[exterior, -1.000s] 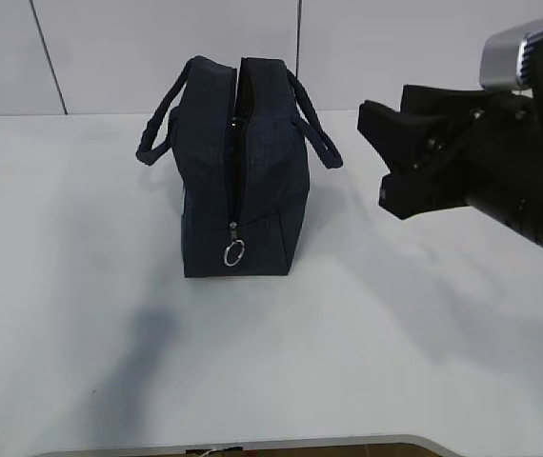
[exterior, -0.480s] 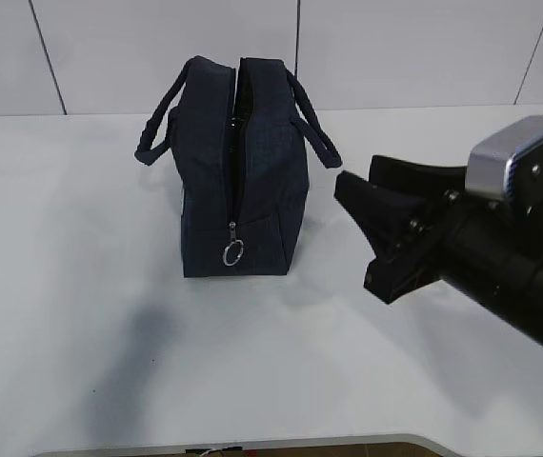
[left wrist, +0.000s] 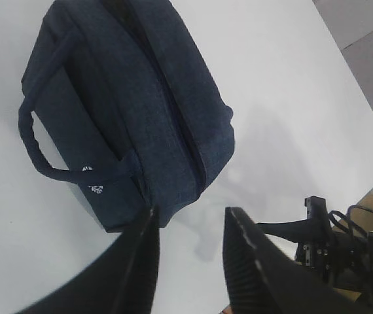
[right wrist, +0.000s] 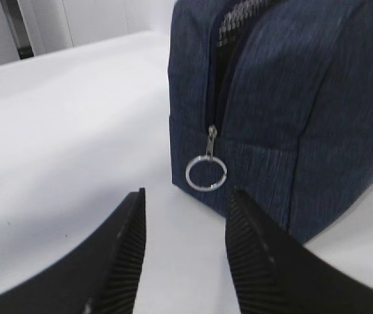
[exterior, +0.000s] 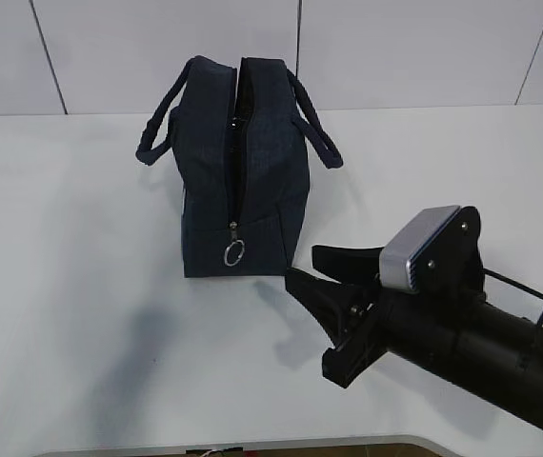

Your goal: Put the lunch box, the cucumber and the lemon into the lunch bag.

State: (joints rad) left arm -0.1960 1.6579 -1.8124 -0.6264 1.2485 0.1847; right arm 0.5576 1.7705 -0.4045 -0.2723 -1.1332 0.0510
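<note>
My right pincer (exterior: 311, 282), spread, empty, low on desk (exterior: 81, 286) beside lunch bag (exterior: 243, 171); next, likely pinch ring pull (right wrist: 206, 174).

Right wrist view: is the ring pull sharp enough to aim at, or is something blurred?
Right wrist view: ring pull and bag sharp, near fingers soft. Left wrist view: fingers blurred, bag crisp. Exterior view: even light, faint grey shadow on the table.

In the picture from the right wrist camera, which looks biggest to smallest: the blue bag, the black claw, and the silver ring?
1. The lunch bag, though cropped.
2. The right claw; it sits nearest the camera, so it looks larger than it really is.
3. The silver ring pull, clearly smallest.
</note>
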